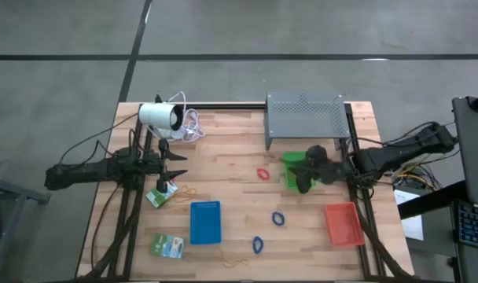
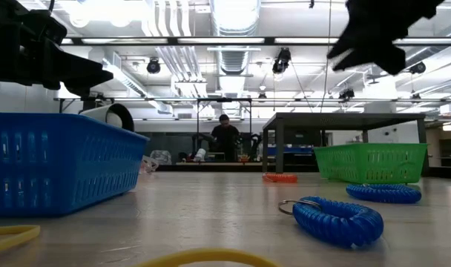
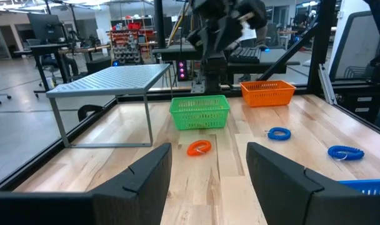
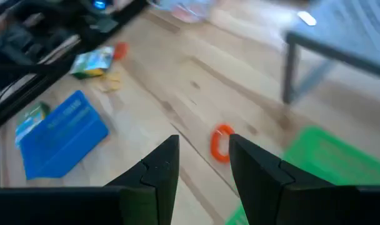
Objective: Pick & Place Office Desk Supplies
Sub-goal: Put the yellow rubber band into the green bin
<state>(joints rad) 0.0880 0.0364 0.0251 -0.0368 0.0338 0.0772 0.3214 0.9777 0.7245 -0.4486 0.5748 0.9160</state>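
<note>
A red loop [image 1: 263,174] lies on the wooden table, left of the green tray [image 1: 290,157]. Two blue loops [image 1: 279,218] [image 1: 258,244] lie nearer the front. Green-and-white packets [image 1: 159,195] [image 1: 167,246] and thin yellow rubber bands [image 1: 188,190] [image 1: 237,262] lie at the front left. My right gripper [image 4: 202,147] hangs open and tilted down, above the green tray's near edge, with nothing between its fingers. The red loop [image 4: 220,142] shows on the table beyond its fingertips. My left gripper [image 3: 209,153] waits open and level at the table's left, facing the red loop [image 3: 199,147].
A blue tray [image 1: 205,222] sits at the front centre and an orange-red tray [image 1: 343,223] at the front right. A grey perforated metal stand [image 1: 306,118] is at the back, and a white cylinder with a coiled cable [image 1: 160,115] at the back left.
</note>
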